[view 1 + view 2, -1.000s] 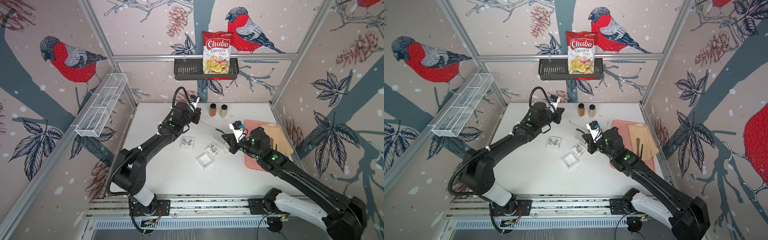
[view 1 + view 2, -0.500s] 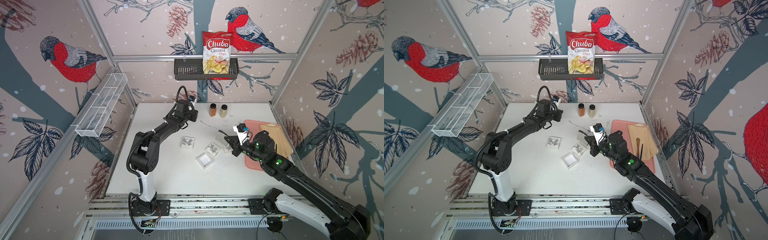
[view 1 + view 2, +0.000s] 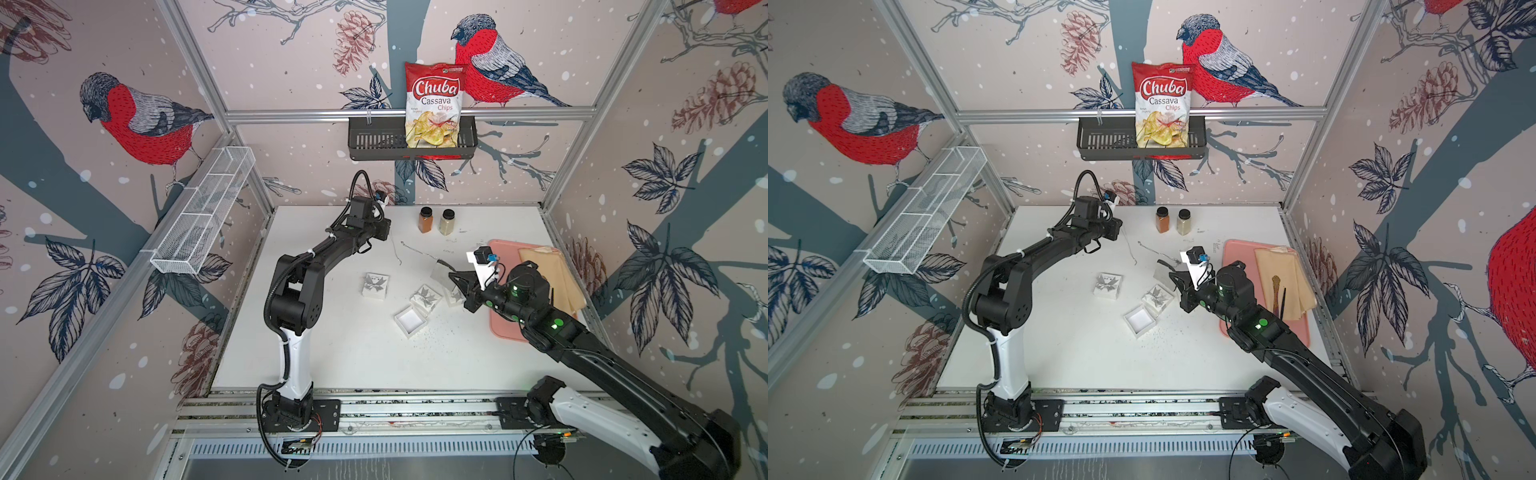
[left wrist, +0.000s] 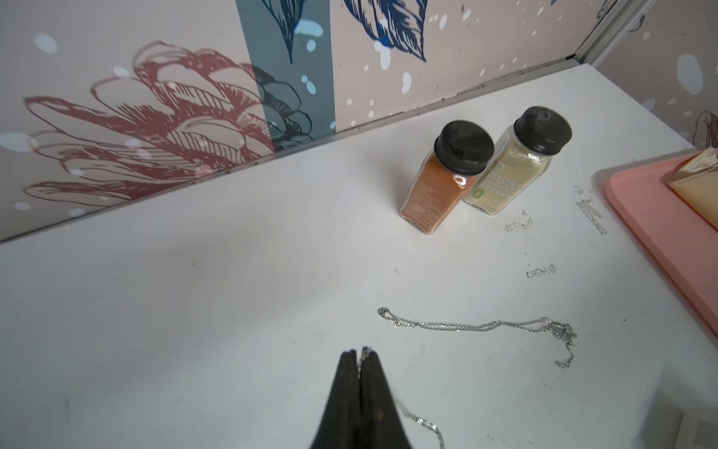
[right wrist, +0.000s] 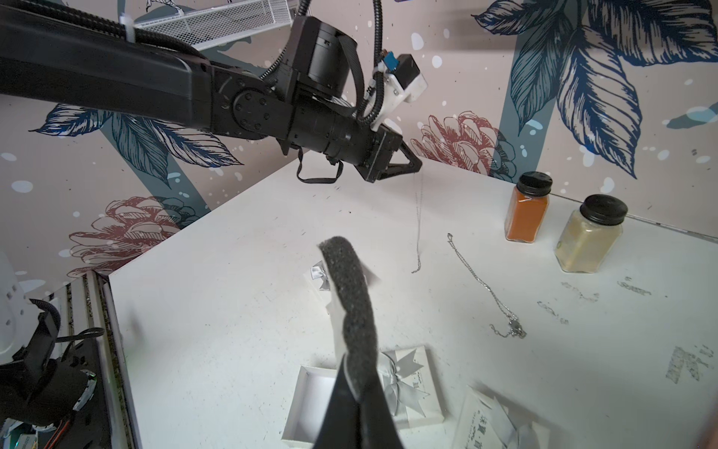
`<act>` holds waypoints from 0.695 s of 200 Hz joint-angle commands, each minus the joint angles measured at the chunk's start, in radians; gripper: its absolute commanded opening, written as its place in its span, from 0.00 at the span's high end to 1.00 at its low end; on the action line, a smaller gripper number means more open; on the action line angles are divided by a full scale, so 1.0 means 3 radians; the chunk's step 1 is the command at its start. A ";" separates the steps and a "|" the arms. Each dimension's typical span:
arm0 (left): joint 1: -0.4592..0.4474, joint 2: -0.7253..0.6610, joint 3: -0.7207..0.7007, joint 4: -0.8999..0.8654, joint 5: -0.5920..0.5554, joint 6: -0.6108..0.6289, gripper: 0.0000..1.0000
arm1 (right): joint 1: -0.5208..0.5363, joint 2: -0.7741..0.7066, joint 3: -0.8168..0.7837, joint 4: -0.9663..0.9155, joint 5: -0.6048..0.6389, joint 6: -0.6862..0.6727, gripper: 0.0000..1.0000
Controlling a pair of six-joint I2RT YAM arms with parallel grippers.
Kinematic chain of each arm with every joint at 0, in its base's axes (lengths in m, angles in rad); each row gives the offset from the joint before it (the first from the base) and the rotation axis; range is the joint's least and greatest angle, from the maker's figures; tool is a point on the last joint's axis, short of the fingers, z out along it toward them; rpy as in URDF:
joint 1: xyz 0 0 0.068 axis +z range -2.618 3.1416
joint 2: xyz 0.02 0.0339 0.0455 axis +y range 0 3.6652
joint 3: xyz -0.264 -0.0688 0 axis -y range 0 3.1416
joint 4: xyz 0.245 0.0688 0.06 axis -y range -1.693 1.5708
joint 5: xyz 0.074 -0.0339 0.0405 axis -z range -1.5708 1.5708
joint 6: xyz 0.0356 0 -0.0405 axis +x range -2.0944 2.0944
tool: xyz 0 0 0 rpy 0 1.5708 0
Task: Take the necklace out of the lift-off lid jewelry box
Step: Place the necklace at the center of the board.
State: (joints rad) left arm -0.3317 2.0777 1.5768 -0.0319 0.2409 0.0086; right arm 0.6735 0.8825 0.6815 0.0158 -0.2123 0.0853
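Task's thing: thin silver chain necklace (image 5: 419, 241), very fine links, dangling nearly straight down from the left gripper (image 4: 359, 352). That gripper is clenched on the chain's upper end, w/ a short bit of chain poking out between the tips and the rest trailing below. The lower end reaches down to about the white tabletop (image 4: 194, 311); can't tell if it touches. So the necklace is out of any box, hanging under the left gripper. The right gripper (image 5: 355, 373) is clamped on a dark grey foam pad (image 5: 349, 287), which sticks up beyond its tips & curls over.

Counts:
- Chains: 2. One is held. The other is a silver chain w/ a small pendant (image 4: 478, 323), lying stretched on the tabletop just ahead of the left gripper, apart from it.
- White cardboard pieces topped w/ silver ribbon bows: 3 in a top view. One (image 3: 376, 285) sits below the left gripper, one (image 3: 424, 297) lies btwn the grippers, and one (image 3: 455, 296) is right by the right gripper. Lid or closed box, can't tell.
- Open white cardboard box base (image 3: 410, 321): 1, just beside the middle bowed piece.
- Spice jars w/ black caps: 2, close together, beyond the left gripper. One is an orange-powder jar (image 4: 435, 190), the other a pale-powder jar (image 4: 505, 179).
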 commanded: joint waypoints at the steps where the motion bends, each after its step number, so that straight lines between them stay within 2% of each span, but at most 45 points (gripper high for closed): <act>1: 0.0000 0.0108 0.0045 -0.0135 0.0233 -0.0008 1.00 | 0.0000 0.0005 0.0029 0.0098 -0.0035 0.0061 1.00; 30: -0.0003 0.0067 -0.0077 0.0029 0.0252 -0.0066 1.00 | -0.0010 0.0008 0.0029 0.0083 -0.0014 0.0055 1.00; 82: 0.0002 -0.0107 -0.0096 -0.0086 0.0001 0.0004 1.00 | -0.0041 0.0103 0.0031 0.0146 -0.0085 0.0048 1.00; 139: 0.0019 -0.0208 0.0154 -0.0463 -0.0748 0.0088 1.00 | -0.0069 0.0106 0.0024 0.0140 -0.0106 0.0040 1.00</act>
State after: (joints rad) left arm -0.3279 2.0361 1.5959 -0.1131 0.1268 0.0090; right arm 0.6567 0.9192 0.6842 0.0299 -0.2329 0.0853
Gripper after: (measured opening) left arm 0.067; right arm 0.052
